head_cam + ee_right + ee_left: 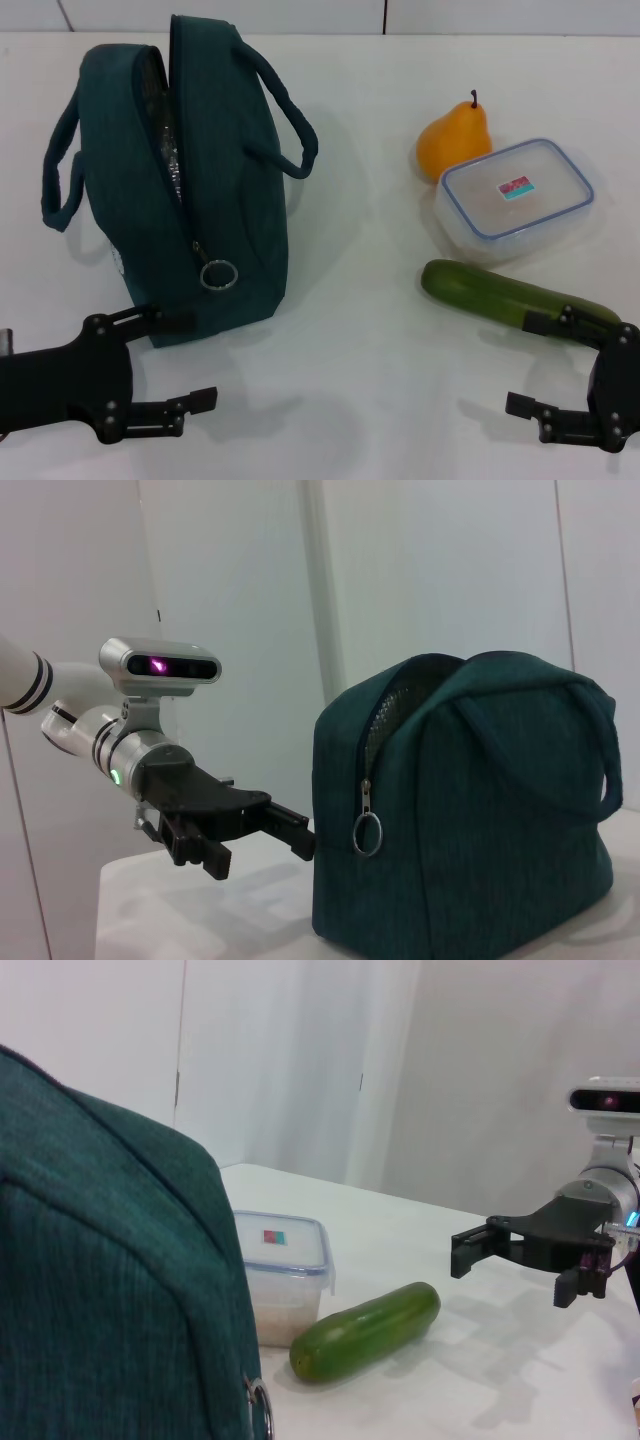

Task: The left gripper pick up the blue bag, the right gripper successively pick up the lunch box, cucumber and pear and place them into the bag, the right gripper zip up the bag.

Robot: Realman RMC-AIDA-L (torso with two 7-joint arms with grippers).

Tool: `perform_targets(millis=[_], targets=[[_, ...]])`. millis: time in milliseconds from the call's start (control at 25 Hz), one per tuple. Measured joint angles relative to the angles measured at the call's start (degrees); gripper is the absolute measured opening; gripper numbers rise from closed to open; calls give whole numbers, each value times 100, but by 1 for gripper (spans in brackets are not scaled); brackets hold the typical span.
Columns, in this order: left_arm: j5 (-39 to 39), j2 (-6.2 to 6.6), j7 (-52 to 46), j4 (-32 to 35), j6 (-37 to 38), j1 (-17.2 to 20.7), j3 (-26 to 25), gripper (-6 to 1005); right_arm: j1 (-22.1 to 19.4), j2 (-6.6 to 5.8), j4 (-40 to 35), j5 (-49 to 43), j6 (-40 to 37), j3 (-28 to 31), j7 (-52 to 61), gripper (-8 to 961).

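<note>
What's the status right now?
Left gripper open beside blue bag. Right gripper open by cucumber. Bag unzipped, upright; nothing packed.

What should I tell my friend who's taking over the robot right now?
Left gripper: open, empty, beside the dark teal fabric bag.
Right gripper: open, empty, near the long green cucumber.
The bag stands upright on the white table, partly unzipped, ring pull hanging.
The clear plastic lunch box with its blue-rimmed lid and the orange-yellow pear sit beside the cucumber.
Done: nothing yet.
Left: hold the bag, load box, cucumber and pear, then zip.
</note>
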Motion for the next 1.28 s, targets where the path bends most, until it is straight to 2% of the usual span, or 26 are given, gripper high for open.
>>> perform_targets(millis=[400,600,640,760,960,1200,1280], targets=[[-7,-3,-13,0,0,-9,0,871,0,0,4,1,-2,0,0,867],[-5,40,-416,0,-1,0,-23,869,0,0,8,44,-6,0,11,865],[-10,150,-977,0,-1,23,-70,869,-1,0,8,56,-14,0,17,864],[-25,318,-1778,10,1,35,-204,868,0,0,7,68,-42,0,31,863],[-29,765,-3295,54,10,-56,-502,867,3,0,-25,71,-81,0,34,860],[78,1116,-4464,627,165,-188,-551,865,55,0,-35,80,-106,0,41,857],[95,1256,-5008,858,314,-358,-610,864,71,0,-26,80,-107,-4,42,856]])
